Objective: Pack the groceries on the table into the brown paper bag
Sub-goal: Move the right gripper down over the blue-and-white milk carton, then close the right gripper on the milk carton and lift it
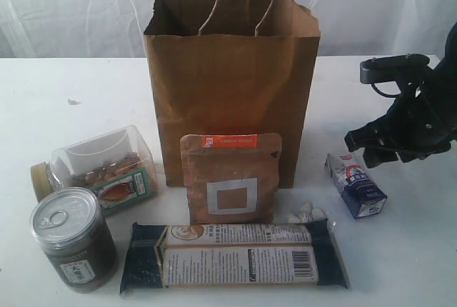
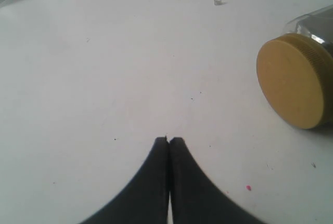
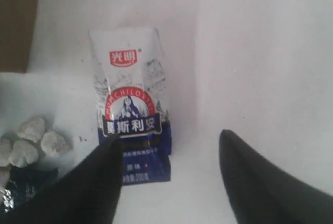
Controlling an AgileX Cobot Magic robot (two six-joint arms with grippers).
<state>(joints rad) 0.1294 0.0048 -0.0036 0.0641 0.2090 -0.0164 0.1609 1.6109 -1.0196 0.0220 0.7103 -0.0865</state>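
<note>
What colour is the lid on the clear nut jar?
Mustard yellow: the lid shows best in the left wrist view.

bag [image 1: 232, 86] rear-centre | pouch [image 1: 230, 178] before it | carton [image 1: 355, 184] right | nut jar [image 1: 107, 168] left

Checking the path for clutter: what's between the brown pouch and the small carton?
A cluster of small white lumps, between brown pouch and small carton, nearer the carton. Shows in the exterior view.

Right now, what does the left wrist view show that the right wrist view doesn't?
Only the left wrist view: the yellow jar lid and the shut left claw. Only the right wrist view: the small carton, white lumps beside it, a strip of the paper bag, and the open right claw. Both: the white table.
</note>
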